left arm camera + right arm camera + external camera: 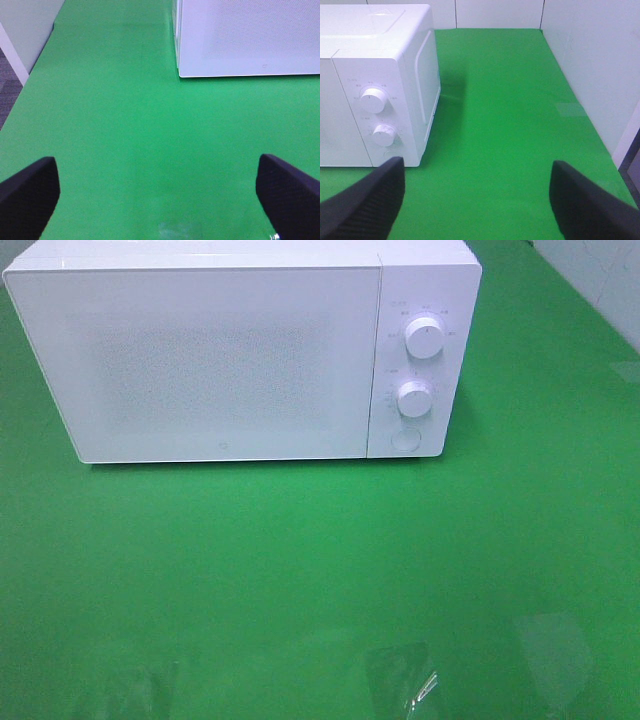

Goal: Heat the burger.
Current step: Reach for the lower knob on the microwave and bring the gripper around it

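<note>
microwave (200,360) shut | left gripper (156,172) jaws wide apart | right gripper (477,170) jaws apart, empty

The left hand (156,167) shows only the tips of its two black, matte, rounded fingers (30,197). They are spread wide apart with bare surface between them, and the hand is pitched forward and down over the green table (125,125), on the side near its left edge. The right hand (477,167) is posed much the same, its two black, finely ribbed fingers (365,205) parted wide and gripping nothing, tilted down over the table on the side near its right edge. The arms and wrists do not show in any view.
</note>
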